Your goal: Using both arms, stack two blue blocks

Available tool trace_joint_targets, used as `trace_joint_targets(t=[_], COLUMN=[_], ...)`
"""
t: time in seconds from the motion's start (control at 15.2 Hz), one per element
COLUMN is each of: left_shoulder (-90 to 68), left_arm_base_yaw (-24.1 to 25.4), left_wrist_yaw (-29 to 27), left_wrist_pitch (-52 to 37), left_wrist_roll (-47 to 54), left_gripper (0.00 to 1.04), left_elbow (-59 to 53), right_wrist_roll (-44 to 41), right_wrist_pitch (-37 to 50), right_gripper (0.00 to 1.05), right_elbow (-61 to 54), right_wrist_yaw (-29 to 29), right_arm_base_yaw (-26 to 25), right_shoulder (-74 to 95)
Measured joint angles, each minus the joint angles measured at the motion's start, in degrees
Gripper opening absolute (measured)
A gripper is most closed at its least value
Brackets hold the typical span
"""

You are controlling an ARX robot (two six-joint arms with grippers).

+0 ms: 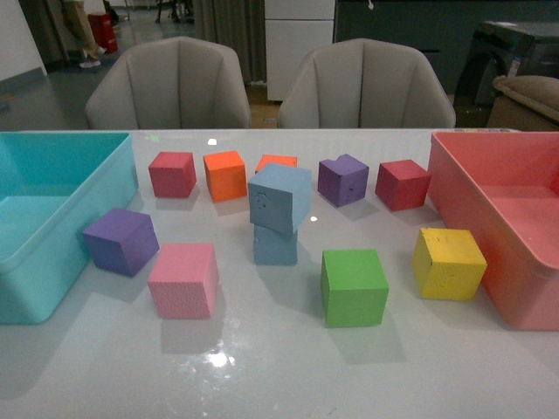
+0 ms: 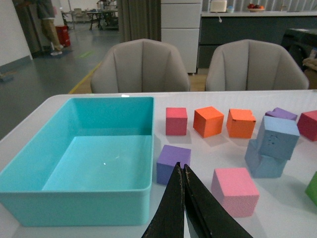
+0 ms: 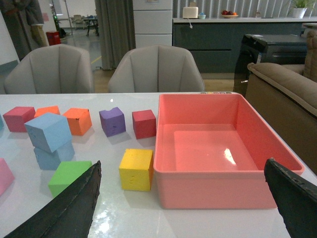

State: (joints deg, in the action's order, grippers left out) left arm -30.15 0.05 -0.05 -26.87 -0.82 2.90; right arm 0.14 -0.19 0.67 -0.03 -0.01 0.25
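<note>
Foam-light, grippy blue blocks (image 1: 279,209) sit stacked, upper one tilted; flat sides suit gripping. Left gripper (image 2: 182,171) is pressed together, right gripper (image 3: 183,198) spread.

No readable text, label, brand, number or sign shows in any of the three views: the foam cubes, the plastic bins, the desk and the chairs behind it carry no legible lettering, nor do the furnishings farther back.

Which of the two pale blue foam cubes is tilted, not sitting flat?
The upper pale blue foam cube is tilted, resting crookedly on the lower pale blue foam cube, which stands flat on the white table.
</note>
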Motion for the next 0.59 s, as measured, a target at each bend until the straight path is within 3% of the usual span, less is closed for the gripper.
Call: trace_joint_targets(t=[0.13,0.59], left_shoulder=[2.49,15.47], left_arm_base_yaw=[-0.22,-0.15], left_wrist_yaw=[0.02,0.04], left_wrist_pitch=[-1.31,11.96], left_wrist_roll=[0.0,0.0], left_gripper=[0.02,0.02], left_elbow=[-1.88,-2.29], right_wrist_roll=[0.0,0.0], right_wrist_pitch=[-0.02,0.0], right_gripper=[0.98,0.98], right_elbow=[0.0,0.0], right_wrist_yaw=[0.02,0.0], right_arm_base_yaw=[0.0,0.0], right_shoulder=[0.0,0.0])
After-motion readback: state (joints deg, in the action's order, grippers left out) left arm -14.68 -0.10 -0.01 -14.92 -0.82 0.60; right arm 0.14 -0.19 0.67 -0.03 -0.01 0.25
